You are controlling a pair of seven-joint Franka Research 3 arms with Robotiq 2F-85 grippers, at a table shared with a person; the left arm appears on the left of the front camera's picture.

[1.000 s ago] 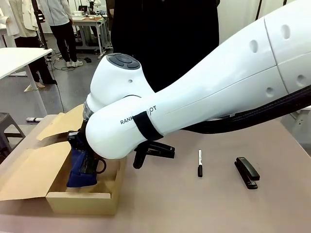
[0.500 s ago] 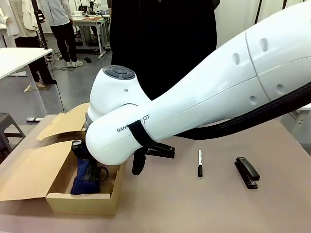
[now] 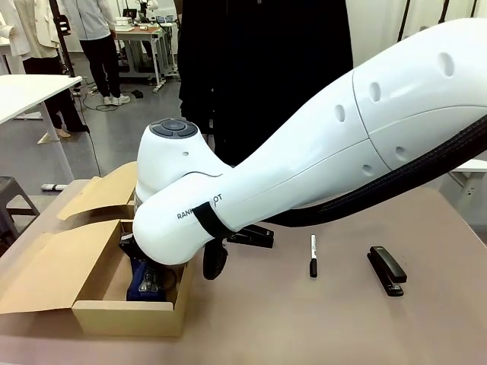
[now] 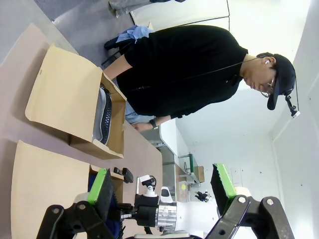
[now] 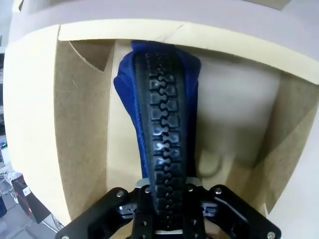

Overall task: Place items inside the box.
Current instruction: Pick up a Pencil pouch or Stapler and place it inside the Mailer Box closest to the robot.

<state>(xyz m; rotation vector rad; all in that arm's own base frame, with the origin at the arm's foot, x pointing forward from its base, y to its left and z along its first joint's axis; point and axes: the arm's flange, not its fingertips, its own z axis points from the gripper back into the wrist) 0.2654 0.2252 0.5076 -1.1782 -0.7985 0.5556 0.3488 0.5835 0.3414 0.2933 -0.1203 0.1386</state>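
Navy-blue fabric zip pouch (image 5: 167, 99): lies lengthwise inside the box, chunky black zip running up its edge, far end down by box wall. Shallow tan cardboard box (image 3: 125, 318): open, wide flap lid folded out to L, front-L of table. Black desk stapler (image 3: 386, 270): closed, lying flat on table, well apart to R, outside box.

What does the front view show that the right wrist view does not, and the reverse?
Front view: the black stapler and a marker lying on the table, with a person standing behind. Right wrist view: the zip teeth close up, clamped in the right tool. Both: the navy pouch inside the cardboard box.
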